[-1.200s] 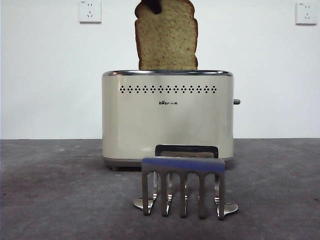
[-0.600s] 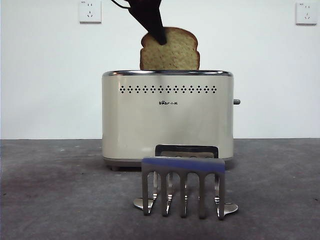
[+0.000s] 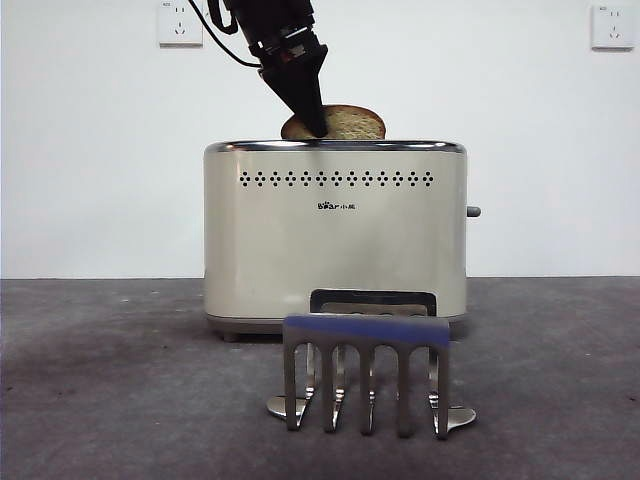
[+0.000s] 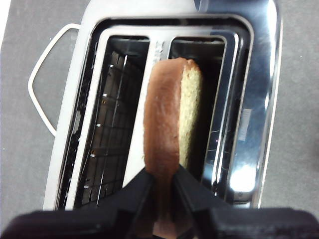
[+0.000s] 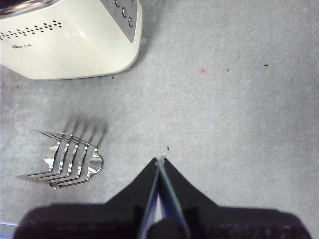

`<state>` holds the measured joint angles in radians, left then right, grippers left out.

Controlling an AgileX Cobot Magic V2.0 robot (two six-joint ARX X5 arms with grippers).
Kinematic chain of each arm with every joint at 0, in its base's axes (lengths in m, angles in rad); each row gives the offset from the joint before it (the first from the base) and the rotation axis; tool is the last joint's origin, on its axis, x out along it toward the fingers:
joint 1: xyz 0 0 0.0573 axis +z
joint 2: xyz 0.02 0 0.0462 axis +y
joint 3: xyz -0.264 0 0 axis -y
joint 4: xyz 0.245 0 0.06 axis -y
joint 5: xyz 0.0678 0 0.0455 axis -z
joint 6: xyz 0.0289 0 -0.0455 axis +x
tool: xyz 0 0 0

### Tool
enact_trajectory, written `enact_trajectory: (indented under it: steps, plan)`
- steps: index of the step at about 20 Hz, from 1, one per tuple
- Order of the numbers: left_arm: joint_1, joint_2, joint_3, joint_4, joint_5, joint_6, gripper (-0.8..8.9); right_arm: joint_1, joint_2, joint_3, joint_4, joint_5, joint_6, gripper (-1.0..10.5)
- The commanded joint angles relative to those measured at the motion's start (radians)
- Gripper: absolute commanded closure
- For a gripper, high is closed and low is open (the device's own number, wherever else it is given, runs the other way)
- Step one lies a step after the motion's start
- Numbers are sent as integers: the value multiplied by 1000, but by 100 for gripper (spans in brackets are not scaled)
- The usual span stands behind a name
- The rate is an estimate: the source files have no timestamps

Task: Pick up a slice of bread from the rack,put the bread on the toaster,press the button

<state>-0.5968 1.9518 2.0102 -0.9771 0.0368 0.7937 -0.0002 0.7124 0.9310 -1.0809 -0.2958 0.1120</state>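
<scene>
The slice of bread [image 3: 348,122] stands sunk in a slot of the cream toaster [image 3: 335,240], with only its domed crust showing above the chrome rim. My left gripper [image 3: 316,126] comes down from above and is shut on the slice's edge. In the left wrist view the slice of bread [image 4: 167,119] stands upright in one slot of the toaster [image 4: 259,99], pinched by the left gripper [image 4: 162,191]. The button [image 3: 473,211] juts from the toaster's right end. The steel rack [image 3: 365,370] stands bare in front. My right gripper [image 5: 160,164] is shut with nothing in it, above the table beside the rack [image 5: 65,159].
The toaster's other slot [image 4: 109,124] holds only its wire grid. A white cord [image 4: 40,89] loops on the table by the toaster. Two wall sockets [image 3: 180,22] [image 3: 612,25] sit on the white wall behind.
The left gripper has come down with the slice, which has sunk from mostly above the toaster to deep in the slot. The button has dropped slightly.
</scene>
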Motion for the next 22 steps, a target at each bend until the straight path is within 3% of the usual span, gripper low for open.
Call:
enact_trajectory:
  steps: [1,3,4,10,12,16,20,22]
  plan:
    - [3,18,-11,0,-11,-40,684,0,-2,3,1,1,-8,946]
    - [2,17,-11,7,-11,-43,483,0,-2,3,2,0,-8,946]
    - [1,14,-11,7,-12,-47,459,0,-2,3,2,0,-8,946]
    - [2,-98,-11,6,-15,-120,460,0,16,3,63,-1,1,946]
    - [3,-171,-11,3,-15,-151,464,0,54,3,139,-7,39,946]
    - [1,-335,-11,-19,-10,-317,476,0,188,29,299,-77,121,948]
    - [1,-472,-11,-39,-10,-490,800,0,380,137,403,-147,146,950]
    - [1,-512,-11,-65,-10,-571,822,0,479,208,431,-172,146,952]
